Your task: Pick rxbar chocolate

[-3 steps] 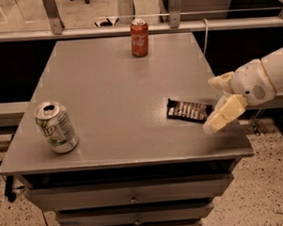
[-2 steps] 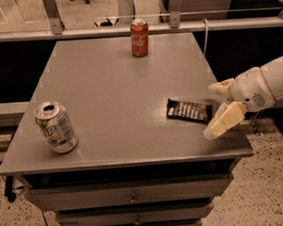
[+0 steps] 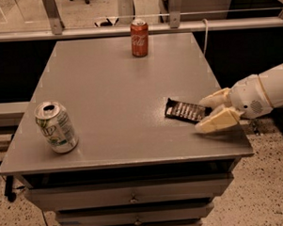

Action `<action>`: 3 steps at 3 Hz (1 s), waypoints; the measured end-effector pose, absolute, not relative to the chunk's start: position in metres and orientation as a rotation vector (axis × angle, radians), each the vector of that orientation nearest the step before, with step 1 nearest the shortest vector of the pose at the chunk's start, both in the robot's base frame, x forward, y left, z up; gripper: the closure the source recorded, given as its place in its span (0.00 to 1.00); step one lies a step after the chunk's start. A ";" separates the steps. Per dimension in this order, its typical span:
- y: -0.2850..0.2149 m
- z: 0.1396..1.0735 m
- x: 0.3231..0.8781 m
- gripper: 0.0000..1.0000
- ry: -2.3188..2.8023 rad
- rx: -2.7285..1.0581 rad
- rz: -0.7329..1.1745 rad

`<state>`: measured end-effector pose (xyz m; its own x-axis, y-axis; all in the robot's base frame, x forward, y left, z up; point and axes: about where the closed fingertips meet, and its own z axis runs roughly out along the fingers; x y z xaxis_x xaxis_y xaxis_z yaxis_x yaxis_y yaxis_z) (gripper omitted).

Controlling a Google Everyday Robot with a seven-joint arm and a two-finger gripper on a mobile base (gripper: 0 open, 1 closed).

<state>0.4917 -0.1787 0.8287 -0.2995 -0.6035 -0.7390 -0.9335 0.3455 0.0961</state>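
The rxbar chocolate (image 3: 184, 110) is a flat black wrapper with white lettering, lying on the grey table (image 3: 108, 97) near its right front edge. My gripper (image 3: 208, 111) reaches in from the right at table height. Its two cream fingers are apart, one (image 3: 215, 98) behind the bar's right end and one (image 3: 216, 122) in front of it. The bar's right end lies between them, still flat on the table. The gripper is open.
A red cola can (image 3: 139, 37) stands upright at the table's far edge. A green-and-white can (image 3: 56, 126) stands upright at the front left. Drawers (image 3: 131, 198) sit under the tabletop. A glass-and-metal rail (image 3: 128, 28) runs behind the table.
My gripper has moved a little lower and to the left, so its fingers now straddle the bar's right end. The bar has shifted slightly left; both cans have not moved.
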 end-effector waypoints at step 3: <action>-0.179 0.827 0.492 1.00 2.010 -1.332 0.714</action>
